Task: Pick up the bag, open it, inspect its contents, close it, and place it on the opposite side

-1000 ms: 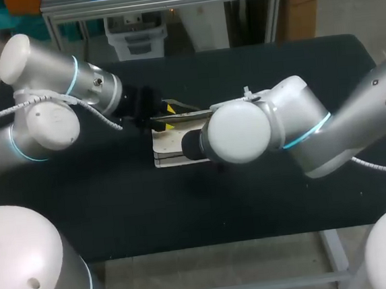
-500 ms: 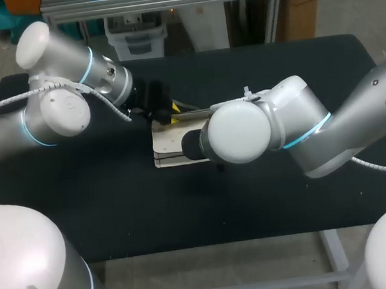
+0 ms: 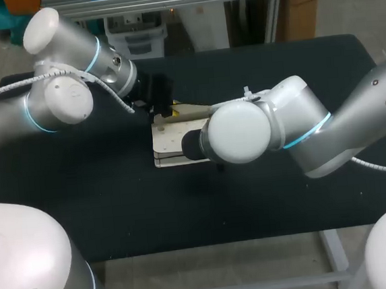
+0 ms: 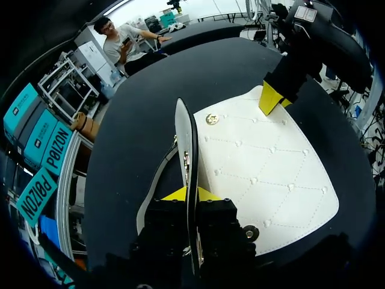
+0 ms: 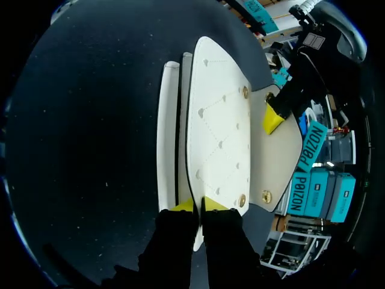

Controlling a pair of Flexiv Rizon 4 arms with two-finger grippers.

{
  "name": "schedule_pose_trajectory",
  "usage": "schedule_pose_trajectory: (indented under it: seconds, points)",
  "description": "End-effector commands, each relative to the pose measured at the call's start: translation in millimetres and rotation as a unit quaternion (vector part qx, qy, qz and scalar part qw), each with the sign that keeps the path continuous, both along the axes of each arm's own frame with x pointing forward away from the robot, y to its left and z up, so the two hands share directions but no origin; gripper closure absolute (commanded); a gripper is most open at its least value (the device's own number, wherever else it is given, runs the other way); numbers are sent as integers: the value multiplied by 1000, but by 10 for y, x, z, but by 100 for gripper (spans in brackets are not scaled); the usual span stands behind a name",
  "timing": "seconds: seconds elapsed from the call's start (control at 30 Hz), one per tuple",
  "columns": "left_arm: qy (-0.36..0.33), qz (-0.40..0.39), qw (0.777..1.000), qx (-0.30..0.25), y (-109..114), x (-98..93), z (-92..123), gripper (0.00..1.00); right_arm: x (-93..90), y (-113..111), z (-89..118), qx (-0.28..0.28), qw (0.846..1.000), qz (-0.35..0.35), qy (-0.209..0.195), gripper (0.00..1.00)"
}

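Only in the left wrist view is the left tool (image 4: pixel 191 194) seen pinching the flap (image 4: pixel 182 135) of the white bag (image 4: pixel 264 174) edge-on. The right wrist view shows the right tool (image 5: pixel 197 205) pinched on the quilted front. The bag is laid near the centre of the bench (image 3: pixel 117 205). Over the last second the left arm has been swung toward 1 o'clock — the right arm is unmoved, its elbow bent over the bag.

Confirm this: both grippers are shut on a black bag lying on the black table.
Not black: the bag is white, as the left wrist view shows. The left gripper and right gripper are both shut on it, on the black table.
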State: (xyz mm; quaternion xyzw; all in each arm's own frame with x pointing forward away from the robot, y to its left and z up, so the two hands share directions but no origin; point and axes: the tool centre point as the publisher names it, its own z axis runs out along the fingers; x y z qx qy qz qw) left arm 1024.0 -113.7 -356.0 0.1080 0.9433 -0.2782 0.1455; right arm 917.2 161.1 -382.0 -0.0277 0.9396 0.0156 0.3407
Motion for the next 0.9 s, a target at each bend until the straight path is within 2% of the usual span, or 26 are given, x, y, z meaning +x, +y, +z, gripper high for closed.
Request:
schedule_pose_trajectory:
  seconds: [0.03,0.23,0.47,0.73,0.77,0.83,0.87,0.9]
  points:
    - [9,-1,1000,14,-34,33,5,100,-7,-1,-28,0,1000,-1,-2,100]
    - [19,2,1000,24,-35,37,2,100,-7,-1,-28,0,1000,-1,-2,100]
    - [41,5,999,6,30,19,68,100,-7,-1,-28,0,1000,-1,-2,100]
    - [59,9,998,-6,3,1,118,100,-14,2,26,-5,1000,-1,-9,98]
    - [60,9,998,-6,-1,-1,132,100,-16,1,49,-5,1000,0,-10,73]
    - [67,7,998,-14,-8,-10,167,100,-22,0,111,-5,1000,2,-17,30]
    - [70,9,997,-17,-12,-11,185,100,-27,-1,144,-5,1000,3,-20,18]
    - [74,11,997,-21,-15,-12,205,100,-30,-5,179,-4,1000,3,-23,0]
